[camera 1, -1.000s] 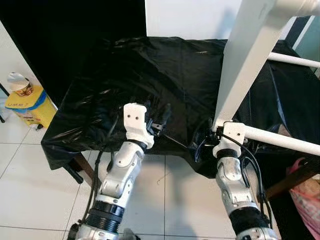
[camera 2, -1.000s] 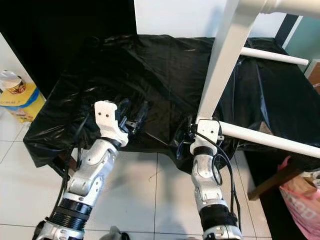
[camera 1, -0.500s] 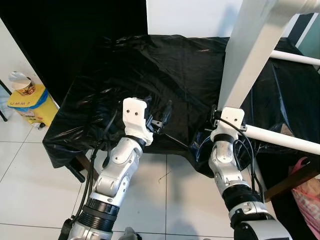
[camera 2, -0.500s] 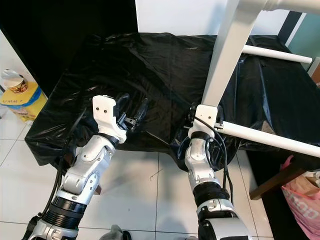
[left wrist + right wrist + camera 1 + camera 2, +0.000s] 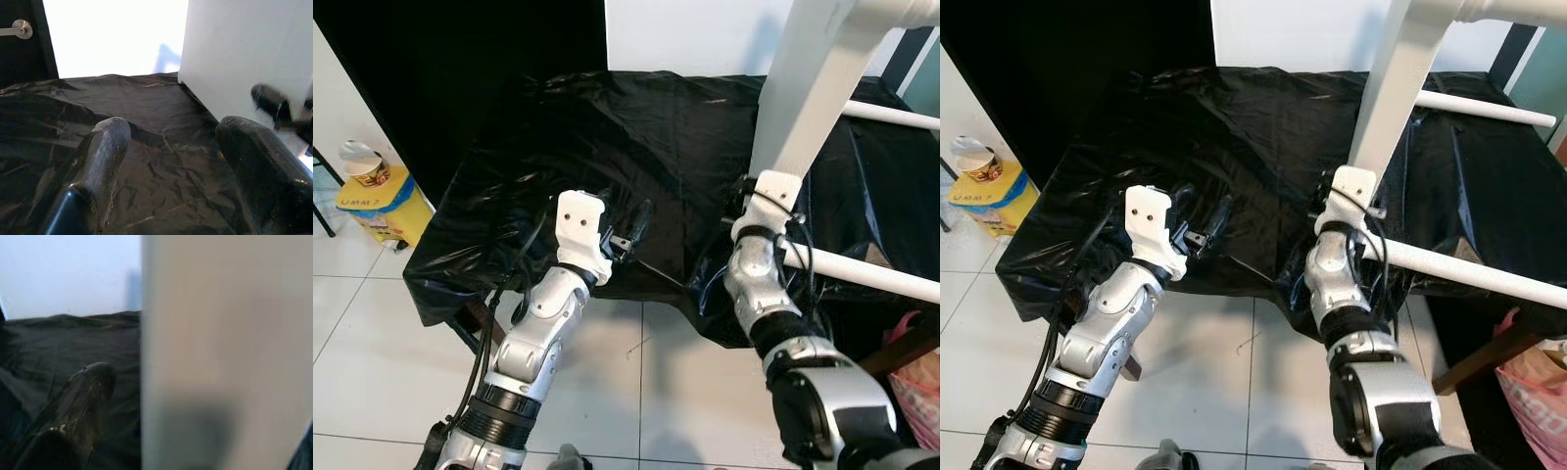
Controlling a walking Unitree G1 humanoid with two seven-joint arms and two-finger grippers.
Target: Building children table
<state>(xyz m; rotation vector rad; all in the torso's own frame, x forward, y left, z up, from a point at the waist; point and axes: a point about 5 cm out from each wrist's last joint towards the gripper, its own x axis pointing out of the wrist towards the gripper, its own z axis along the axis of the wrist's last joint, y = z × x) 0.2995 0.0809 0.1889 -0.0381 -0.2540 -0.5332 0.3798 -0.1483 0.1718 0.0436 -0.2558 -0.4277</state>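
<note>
Black plastic sheet [image 5: 636, 147] covers a low surface, draped over its near edge w/ wrinkles; tiled floor [image 5: 372, 333] in front is open, esp. between the two arms. White table frame: wide flat leg [image 5: 803, 98] rises tilted from the sheet's right part up past the top of the head views, w/ a round white rail [image 5: 862, 274] running off to the right from its base and a second rail [image 5: 891, 116] further back. Black wall panel [image 5: 460, 59] behind left, white wall [image 5: 685, 34] behind centre. Yellow box w/ a cup on top [image 5: 372, 186] sits on the floor at far left, apart from the sheet's left edge; pink bag [image 5: 915, 377] at lower right by a brown wooden bar. Left gripper [image 5: 171, 161] hovers over the sheet near its front edge, fingers [image 5: 105, 152] apart w/ nothing between them (white leg visible beyond in its wrist view). Right gripper [image 5: 1337, 196] is at the base of the wide leg; right wrist view shows one finger [image 5: 83, 396] just beside the leg face [image 5: 225, 352], the other hidden, so can't tell if clamped. Vs 1 s ago: right wrist has gone higher up the leg and the forearm is nearer the camera; left arm barely changed; cam shifted slightly.
</note>
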